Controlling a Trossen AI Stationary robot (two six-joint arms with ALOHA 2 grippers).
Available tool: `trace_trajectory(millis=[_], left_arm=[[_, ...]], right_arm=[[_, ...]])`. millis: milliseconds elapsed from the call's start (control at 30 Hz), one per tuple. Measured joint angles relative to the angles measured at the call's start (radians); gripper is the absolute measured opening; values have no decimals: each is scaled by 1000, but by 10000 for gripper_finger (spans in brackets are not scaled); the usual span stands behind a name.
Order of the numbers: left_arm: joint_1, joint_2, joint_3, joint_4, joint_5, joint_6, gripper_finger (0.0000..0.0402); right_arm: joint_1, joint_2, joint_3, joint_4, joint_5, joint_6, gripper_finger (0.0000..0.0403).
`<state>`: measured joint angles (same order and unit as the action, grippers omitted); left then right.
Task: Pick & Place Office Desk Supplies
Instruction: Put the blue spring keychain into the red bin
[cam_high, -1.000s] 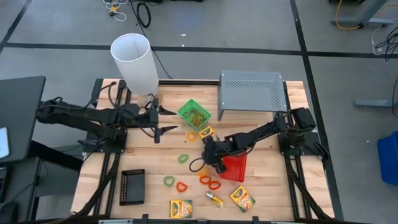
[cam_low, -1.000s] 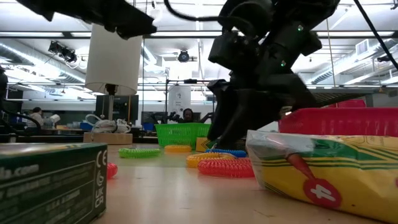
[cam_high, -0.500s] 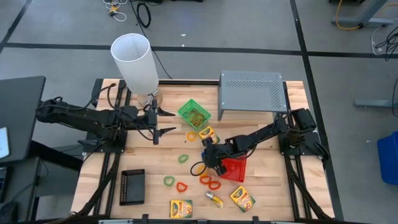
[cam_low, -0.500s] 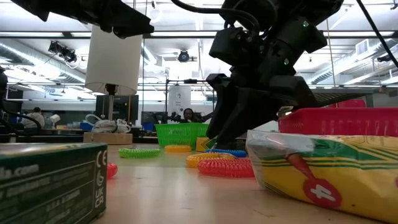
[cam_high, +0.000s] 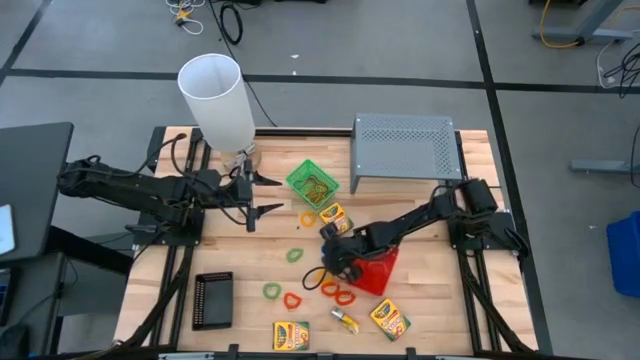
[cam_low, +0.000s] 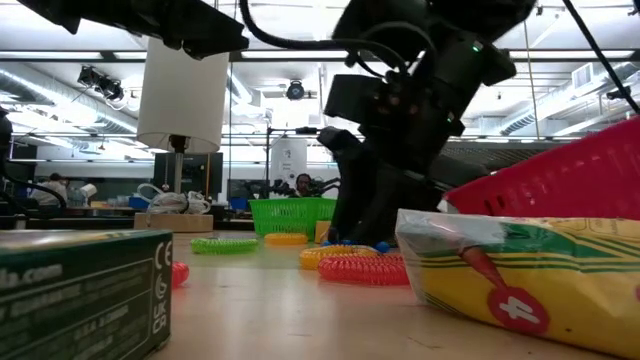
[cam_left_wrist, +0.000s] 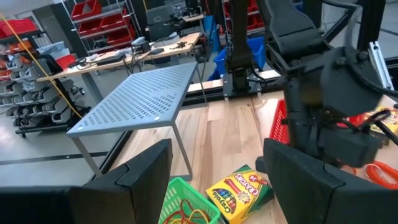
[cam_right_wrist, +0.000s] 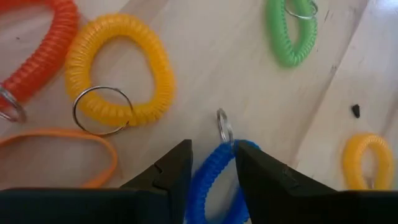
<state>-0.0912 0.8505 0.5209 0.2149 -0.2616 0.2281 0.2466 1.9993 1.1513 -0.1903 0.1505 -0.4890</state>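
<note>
My right gripper (cam_high: 330, 262) is down at the table beside the red tray (cam_high: 379, 273), and its fingers stand on both sides of a blue coil loop band (cam_right_wrist: 216, 175). The red tray is tipped in the low view (cam_low: 560, 185). Yellow (cam_right_wrist: 118, 74), orange (cam_right_wrist: 37, 43) and green (cam_right_wrist: 289, 31) coil bands lie flat on the wood around it. A crayon box (cam_high: 333, 215) lies just beyond. My left gripper (cam_high: 266, 194) hovers open near the white cylinder's base. The green tray (cam_high: 312, 183) holds thin bands. My right gripper has the blue coil band between its two open fingers, not yet pinched, on the stretch next to its metal ring (cam_right_wrist: 223, 127). The fingers (cam_right_wrist: 171, 171) come from above, pointing down. The band lies on the table.
A tall white cylinder (cam_high: 215, 100) stands at the far left and a grey perforated riser (cam_high: 405, 150) at the far right. A black tray (cam_high: 213, 300) sits near the left front. Two more crayon boxes (cam_high: 291, 335) (cam_high: 390, 319) lie along the near edge.
My right gripper has moved down and a little toward the table's left and near edge, settling over the blue band. The red tray, level a second ago, now sits tipped with one side raised.
</note>
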Motion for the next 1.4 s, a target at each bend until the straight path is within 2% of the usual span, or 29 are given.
trace_trajectory(millis=[200,300,367,467,533,833,1067,1300,1400], left_arm=[[-2,0,0,0,0,-2,256],[-2,0,0,-1,0,-3,256],[-2,0,0,-1,3,-3,256],[-2,0,0,-1,17,-3,256],[-2,0,0,-1,26,-3,256],[-2,0,0,-1,34,-3,256],[-2,3,1,-3,35,-1,256],[-2,9,1,-3,35,10,256],[-2,10,1,-5,38,10,256]], right_arm=[[-1,10,43,-23,-1,-32,136],[-1,10,47,-17,-3,-33,122],[-1,11,48,-6,-2,-29,97],[4,11,48,-5,3,-24,34],[13,10,49,-2,10,-25,12],[67,-15,50,2,133,-17,3],[107,-92,52,-9,235,7,2],[134,-199,54,-32,256,75,1],[148,-251,54,-113,252,153,1]])
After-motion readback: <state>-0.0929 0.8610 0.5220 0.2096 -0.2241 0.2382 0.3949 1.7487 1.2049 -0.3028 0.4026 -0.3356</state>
